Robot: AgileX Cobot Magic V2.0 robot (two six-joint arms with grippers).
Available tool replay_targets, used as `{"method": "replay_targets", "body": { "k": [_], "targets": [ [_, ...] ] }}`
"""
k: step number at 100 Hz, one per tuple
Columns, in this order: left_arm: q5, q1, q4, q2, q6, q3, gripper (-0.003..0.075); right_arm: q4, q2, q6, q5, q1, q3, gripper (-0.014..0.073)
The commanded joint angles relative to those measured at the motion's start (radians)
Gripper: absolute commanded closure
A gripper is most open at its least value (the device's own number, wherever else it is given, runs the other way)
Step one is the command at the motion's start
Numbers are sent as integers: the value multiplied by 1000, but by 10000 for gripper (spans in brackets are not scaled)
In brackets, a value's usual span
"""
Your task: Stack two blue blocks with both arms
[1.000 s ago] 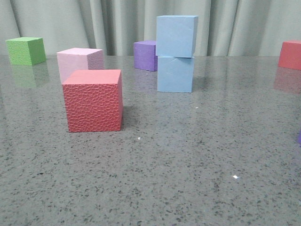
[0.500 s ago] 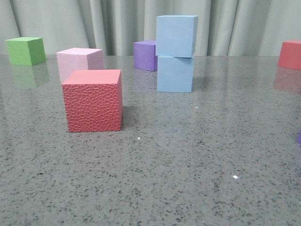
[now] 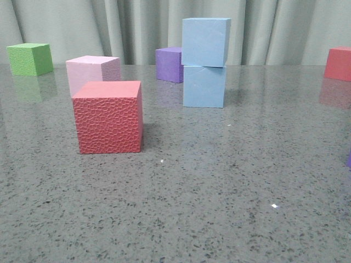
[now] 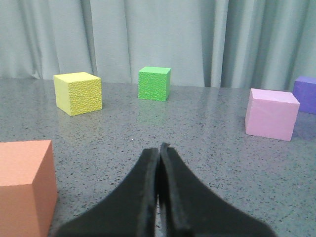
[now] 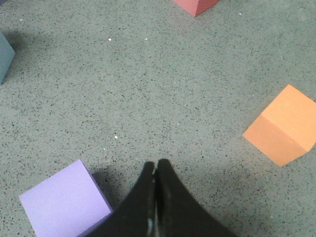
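Note:
In the front view one pale blue block (image 3: 205,41) stands on top of the other blue block (image 3: 204,86) at the back middle of the table, the upper one turned slightly. No gripper shows in the front view. My left gripper (image 4: 159,148) is shut and empty, low over bare table, with no blue block in its view. My right gripper (image 5: 156,164) is shut and empty above bare table. A dark bluish corner (image 5: 4,59) shows at the edge of the right wrist view; I cannot tell whether it is a blue block.
Front view: a textured red cube (image 3: 109,116) near the left, a pale pink cube (image 3: 92,72) behind it, a green cube (image 3: 30,58) far left, a purple cube (image 3: 169,64) behind the stack, a red cube (image 3: 339,63) far right. A lilac cube (image 5: 66,203) and orange cube (image 5: 284,131) lie near my right gripper. A yellow cube (image 4: 78,93) and orange cube (image 4: 24,185) lie near my left.

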Motion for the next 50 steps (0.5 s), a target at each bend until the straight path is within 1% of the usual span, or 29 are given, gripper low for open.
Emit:
{"method": "replay_targets", "body": {
  "k": [1, 50],
  "targets": [
    [-83, -7, 1, -32, 1, 42, 739, -26, -3, -5, -61, -6, -23, 716],
    [-83, -7, 1, -32, 1, 42, 739, -26, -17, -5, -68, -6, -20, 716]
  ]
}}
